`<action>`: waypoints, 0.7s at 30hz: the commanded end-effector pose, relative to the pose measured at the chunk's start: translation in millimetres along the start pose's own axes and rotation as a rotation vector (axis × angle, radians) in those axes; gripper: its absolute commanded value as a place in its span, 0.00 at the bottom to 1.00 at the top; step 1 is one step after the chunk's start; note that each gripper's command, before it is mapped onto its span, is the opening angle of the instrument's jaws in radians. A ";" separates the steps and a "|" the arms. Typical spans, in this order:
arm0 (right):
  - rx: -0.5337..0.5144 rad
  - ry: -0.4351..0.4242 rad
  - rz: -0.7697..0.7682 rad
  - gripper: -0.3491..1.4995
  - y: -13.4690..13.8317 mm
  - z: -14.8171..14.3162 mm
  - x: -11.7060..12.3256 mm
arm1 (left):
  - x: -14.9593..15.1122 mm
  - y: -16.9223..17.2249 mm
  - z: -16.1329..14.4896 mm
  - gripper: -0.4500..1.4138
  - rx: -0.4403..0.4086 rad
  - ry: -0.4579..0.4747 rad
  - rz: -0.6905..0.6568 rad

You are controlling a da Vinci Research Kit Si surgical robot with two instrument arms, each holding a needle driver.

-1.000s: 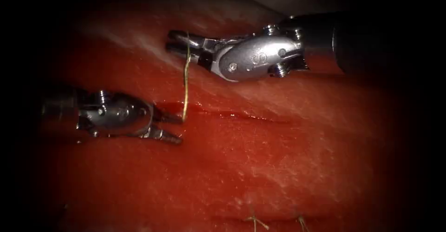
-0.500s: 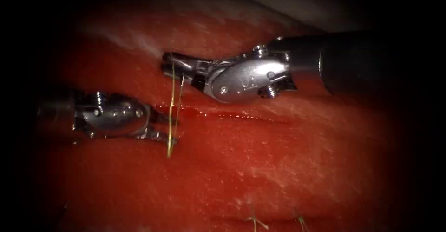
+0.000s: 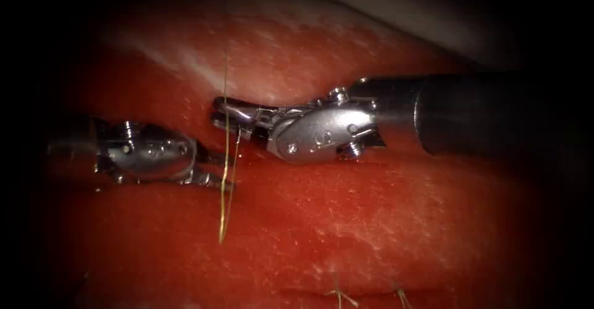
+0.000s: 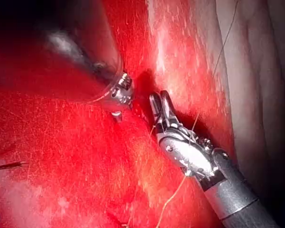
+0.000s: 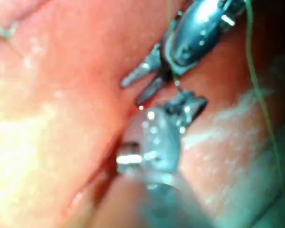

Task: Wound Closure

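Jaws of the right tool (image 3: pixel 218 111) stand slightly apart at the tips, with one strand of thread meeting them near their base, just above the cut's left end. That strand and another passing in front of the jaws run toward the near side, crossing in front of the left tool (image 3: pixel 219 169) and ending on the tissue (image 3: pixel 371 222) below the cut (image 3: pixel 322 157). The strand in front also rises past the jaws toward the far side. The left tool's jaws stand apart, released, holding nothing, their tips touching or just beside the hanging strands at the left end of the cut. I cannot tell where the needle is. The right tool's wrist and dark shaft lie along the cut, covering much of it. Two cut ends (image 3: pixel 339 295) of thread stick up from the tissue at the near edge. The left wrist view shows the right tool (image 4: pixel 157 100) with thread crossing its wrist
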 end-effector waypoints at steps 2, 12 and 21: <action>0.007 -0.011 0.045 0.00 -0.6 1.1 -0.5 | -0.1 0.1 0.9 0.32 -0.002 0.000 0.001; 0.035 -0.063 0.165 0.00 -1.6 1.1 -1.1 | -0.2 0.2 0.9 0.32 0.000 -0.005 0.002; 0.084 -0.118 0.268 0.00 -1.9 1.1 -1.1 | -0.3 0.2 0.8 0.32 0.000 -0.008 -0.004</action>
